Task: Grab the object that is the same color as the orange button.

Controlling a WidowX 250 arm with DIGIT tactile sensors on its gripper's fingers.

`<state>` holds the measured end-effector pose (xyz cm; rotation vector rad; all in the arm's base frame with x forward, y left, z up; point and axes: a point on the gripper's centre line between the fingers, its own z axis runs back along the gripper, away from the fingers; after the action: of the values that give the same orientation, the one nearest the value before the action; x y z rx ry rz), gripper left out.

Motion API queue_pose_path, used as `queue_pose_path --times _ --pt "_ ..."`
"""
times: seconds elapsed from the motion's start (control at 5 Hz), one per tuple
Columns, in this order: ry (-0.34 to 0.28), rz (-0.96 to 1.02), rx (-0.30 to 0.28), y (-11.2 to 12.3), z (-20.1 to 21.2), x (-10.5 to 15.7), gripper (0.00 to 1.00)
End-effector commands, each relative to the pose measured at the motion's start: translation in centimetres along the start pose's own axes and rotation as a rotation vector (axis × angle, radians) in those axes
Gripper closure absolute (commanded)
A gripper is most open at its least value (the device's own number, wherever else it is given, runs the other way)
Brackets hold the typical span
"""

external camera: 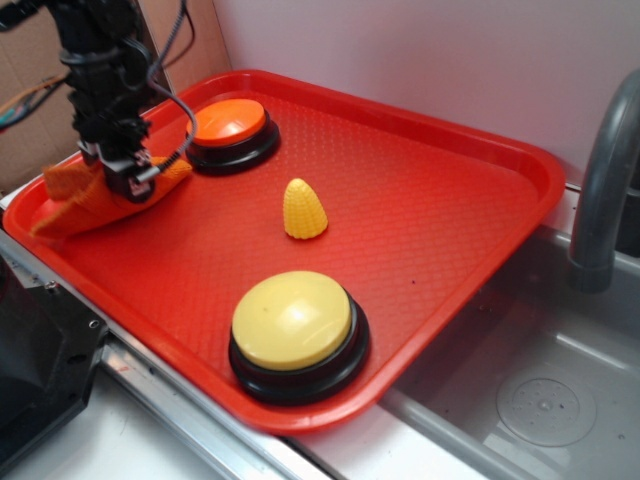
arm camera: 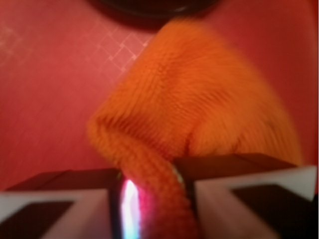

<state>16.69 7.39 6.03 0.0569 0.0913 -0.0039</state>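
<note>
At the tray's near edge sits a large yellow-domed push button on a black base [external camera: 297, 335], with a small yellow toy corn [external camera: 304, 209] behind it. Farther back on the left of the textured red plastic tray [external camera: 450, 220], the black gripper [external camera: 133, 182] is clenched on a fold of the fuzzy orange microfibre cloth [external camera: 75, 200]. Just beyond lies the round orange button with a black base [external camera: 230, 125].

The orange cloth [arm camera: 199, 114] is a soft, fuzzy knit, matt. The tray [external camera: 440, 200] is red plastic with a fine embossed grid, slightly glossy. The orange button [external camera: 230, 122] and yellow button [external camera: 290, 320] have smooth plastic domes. The toy corn [external camera: 304, 209] looks bumpy plastic.
</note>
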Motion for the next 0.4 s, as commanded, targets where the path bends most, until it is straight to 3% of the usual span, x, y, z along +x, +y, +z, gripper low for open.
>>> queue_pose_path --times 0.0,0.2 --pt "-0.146 -0.007 0.026 -0.5 6.0 -2.0 1.0" --pt "-0.125 0.043 -0.053 -1.9 9.7 -1.2 1.0"
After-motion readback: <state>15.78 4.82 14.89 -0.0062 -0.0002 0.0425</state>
